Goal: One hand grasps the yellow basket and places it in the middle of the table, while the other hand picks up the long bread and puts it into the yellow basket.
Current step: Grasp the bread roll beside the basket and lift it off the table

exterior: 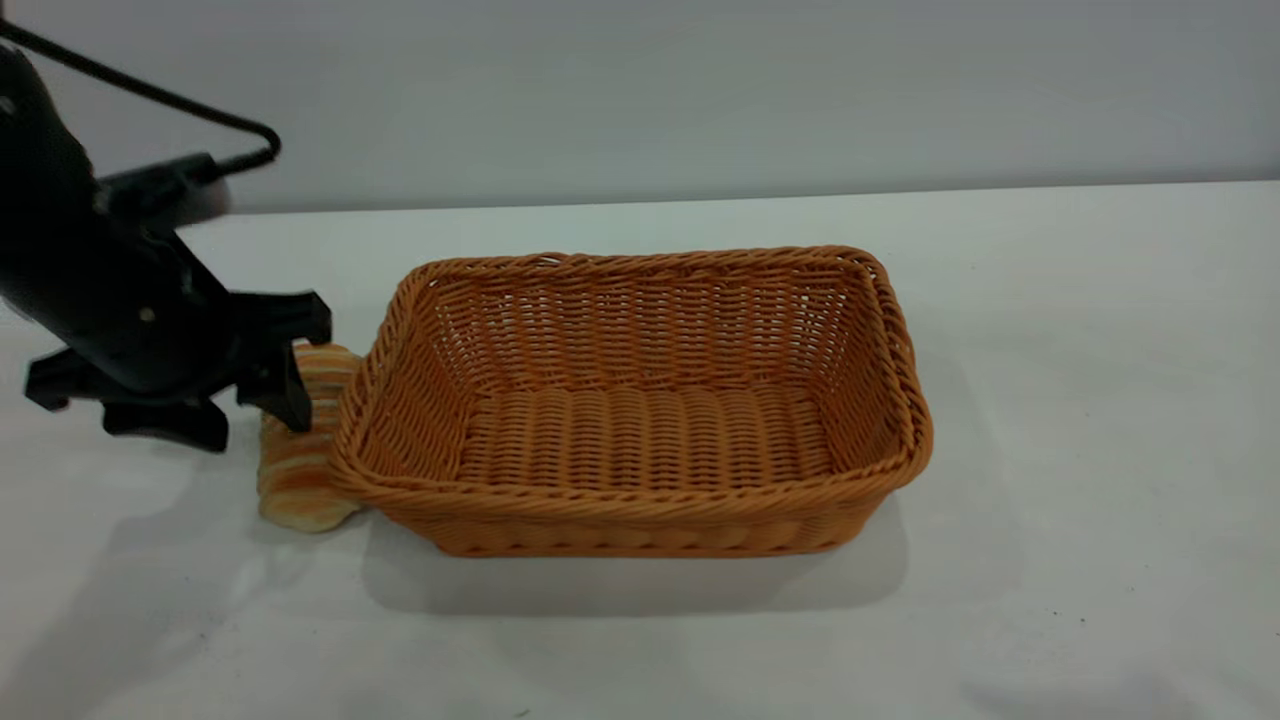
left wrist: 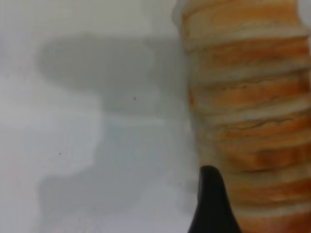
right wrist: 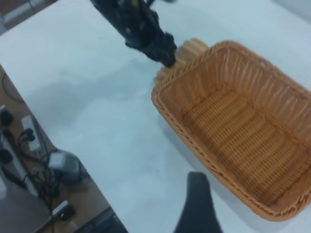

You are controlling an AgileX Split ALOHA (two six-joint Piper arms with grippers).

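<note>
Right now your left end effector [exterior: 215,405] sits low over the long bread [exterior: 300,470], its fingers [exterior: 285,395] spread apart, one of them touching the roll's top and the others off to the outer side. Nothing is clamped. The long bread lies on the surface [exterior: 1050,400], pressed against the yellow basket [exterior: 640,400] at that basket's left short wall and partly tucked under the flared rim. The yellow basket stands upright around the middle of the surface, with nothing inside. Your right end effector [right wrist: 197,204] hangs high above the basket's near side; you cannot tell whether it is spread or closed, since only one dark finger shows.
</note>
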